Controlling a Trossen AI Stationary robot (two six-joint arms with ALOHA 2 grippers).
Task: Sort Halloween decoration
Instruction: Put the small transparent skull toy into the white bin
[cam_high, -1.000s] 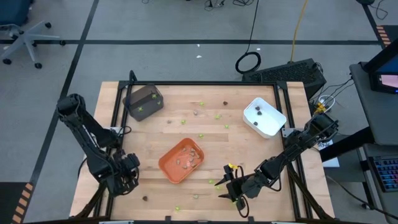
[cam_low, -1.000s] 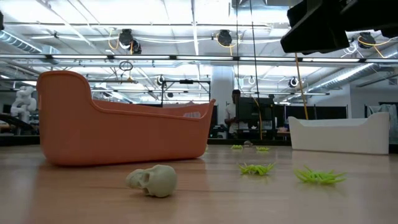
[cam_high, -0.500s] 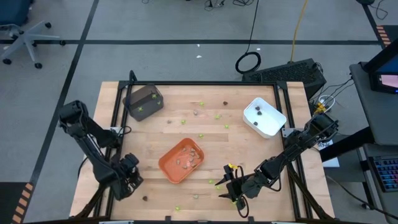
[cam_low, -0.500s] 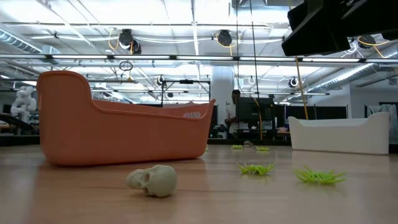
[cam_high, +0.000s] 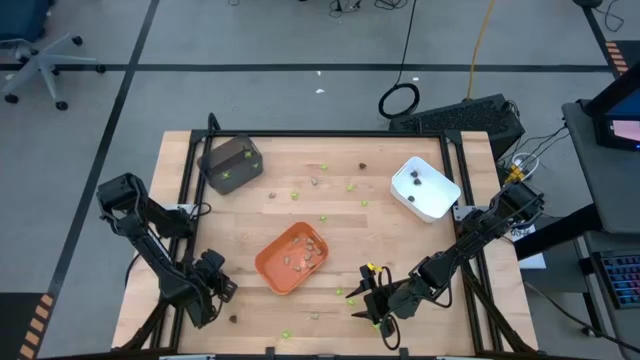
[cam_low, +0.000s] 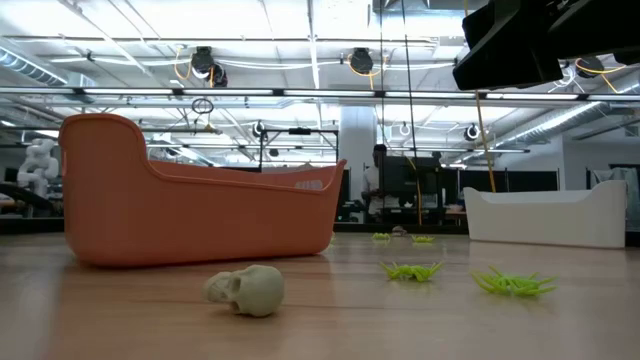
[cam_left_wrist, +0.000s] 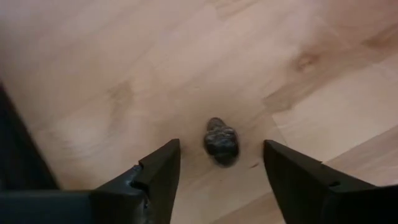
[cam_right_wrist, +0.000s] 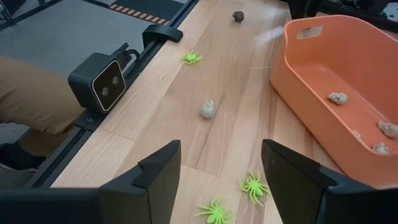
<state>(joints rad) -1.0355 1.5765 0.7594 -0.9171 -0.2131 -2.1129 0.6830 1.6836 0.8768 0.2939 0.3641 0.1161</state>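
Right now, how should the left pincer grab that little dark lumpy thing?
Pinch the dark brown piece across its narrow middle, coming straight down from above. It lies loose on the bare table, and the open left pincer already has a finger on each side of it.

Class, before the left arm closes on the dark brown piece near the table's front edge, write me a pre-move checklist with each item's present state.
1. Left hand open: ok.
2. Dark brown piece lies between the fingers, apart from both: ok.
3. Piece lies alone on the bare table, nothing crowding it: ok.
4. Fingers low enough to grip: cannot tell.
5. Right hand open, waiting over two lime-green spiders, away from the left arm: ok.
6. Orange tray holds tan-grey skulls; which tray takes dark pieces: cannot tell.
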